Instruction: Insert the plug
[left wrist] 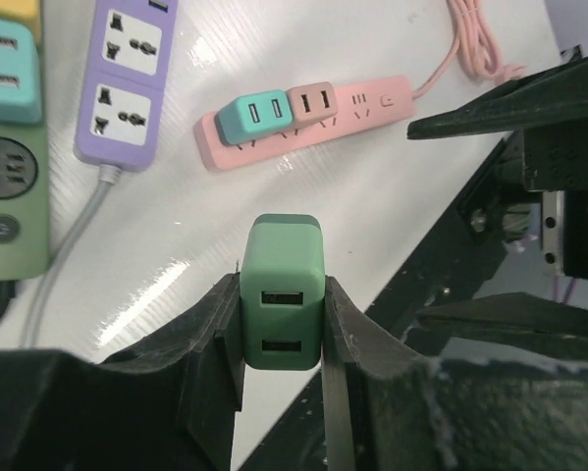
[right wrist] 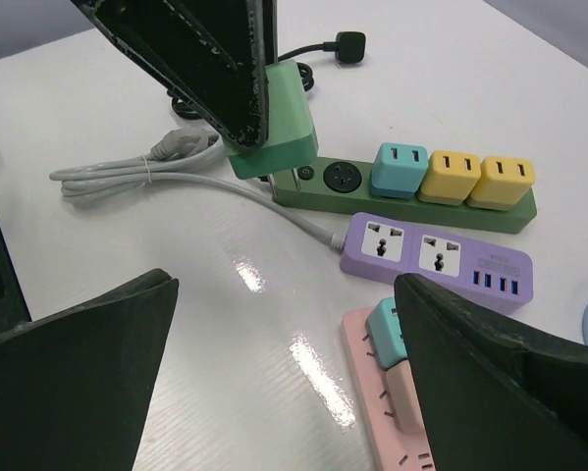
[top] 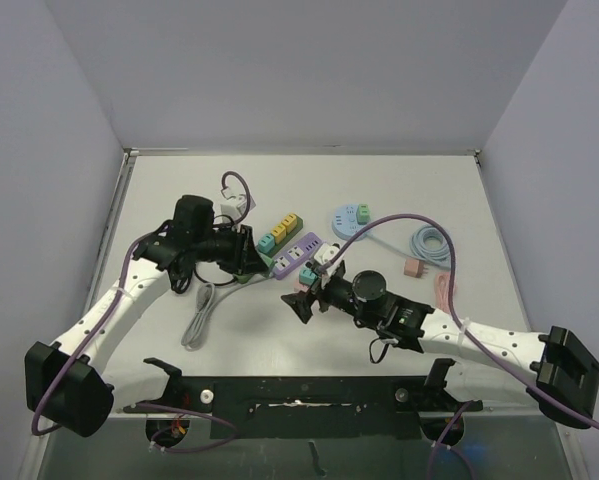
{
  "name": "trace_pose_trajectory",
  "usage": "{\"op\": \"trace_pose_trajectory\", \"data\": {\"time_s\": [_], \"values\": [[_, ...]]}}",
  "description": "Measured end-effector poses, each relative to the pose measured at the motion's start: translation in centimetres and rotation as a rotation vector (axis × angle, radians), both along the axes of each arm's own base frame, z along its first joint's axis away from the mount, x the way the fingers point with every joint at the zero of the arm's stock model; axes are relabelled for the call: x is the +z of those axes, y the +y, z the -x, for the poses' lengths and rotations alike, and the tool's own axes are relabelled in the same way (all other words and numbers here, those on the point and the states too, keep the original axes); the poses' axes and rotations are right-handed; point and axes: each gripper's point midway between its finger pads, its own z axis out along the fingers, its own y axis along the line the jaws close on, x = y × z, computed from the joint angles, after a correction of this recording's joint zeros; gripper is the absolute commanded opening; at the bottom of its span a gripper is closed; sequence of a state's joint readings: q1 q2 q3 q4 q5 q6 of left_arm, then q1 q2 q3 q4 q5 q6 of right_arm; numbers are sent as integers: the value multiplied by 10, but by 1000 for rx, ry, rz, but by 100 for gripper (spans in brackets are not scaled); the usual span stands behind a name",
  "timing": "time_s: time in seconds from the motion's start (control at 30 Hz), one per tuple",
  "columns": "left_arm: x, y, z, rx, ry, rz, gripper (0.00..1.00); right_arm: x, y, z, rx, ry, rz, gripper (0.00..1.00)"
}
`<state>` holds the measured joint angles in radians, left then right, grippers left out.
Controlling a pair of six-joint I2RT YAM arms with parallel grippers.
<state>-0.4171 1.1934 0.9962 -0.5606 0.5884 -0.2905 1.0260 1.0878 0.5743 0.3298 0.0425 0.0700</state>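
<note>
Left wrist view: the left claw point(left wrist: 281, 339) is clamped on the sides of the green plug point(left wrist: 282, 260). Its ports face the camera, likely so the prongs point away, ready for pushing in. Seen from the right wrist, that arm leans down, holding the plug well above the unoccupied end of the green strip point(right wrist: 411, 201). The right claw point(right wrist: 286, 383) gapes wide and empty, hovering high near that strip.

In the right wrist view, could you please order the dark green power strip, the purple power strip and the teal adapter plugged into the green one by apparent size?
1. dark green power strip
2. purple power strip, nearer the camera yet shorter
3. teal cube adapter, clearly smallest
</note>
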Motion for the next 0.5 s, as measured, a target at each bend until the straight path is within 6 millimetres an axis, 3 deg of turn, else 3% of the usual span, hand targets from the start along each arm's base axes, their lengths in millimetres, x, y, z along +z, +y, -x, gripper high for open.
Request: {"op": "trace_pose_trajectory", "data": {"time_s": [0.33, 0.43, 0.5], "values": [[-3, 13, -17, -218, -333, -132, 0, 1, -19, 1, -77, 69, -94, 96], [-16, 22, -25, -253, -363, -197, 0, 4, -26, 0, -97, 73, -120, 96], [-37, 31, -33, -270, -325, -266, 0, 4, -31, -1, -111, 79, -136, 96]]}}
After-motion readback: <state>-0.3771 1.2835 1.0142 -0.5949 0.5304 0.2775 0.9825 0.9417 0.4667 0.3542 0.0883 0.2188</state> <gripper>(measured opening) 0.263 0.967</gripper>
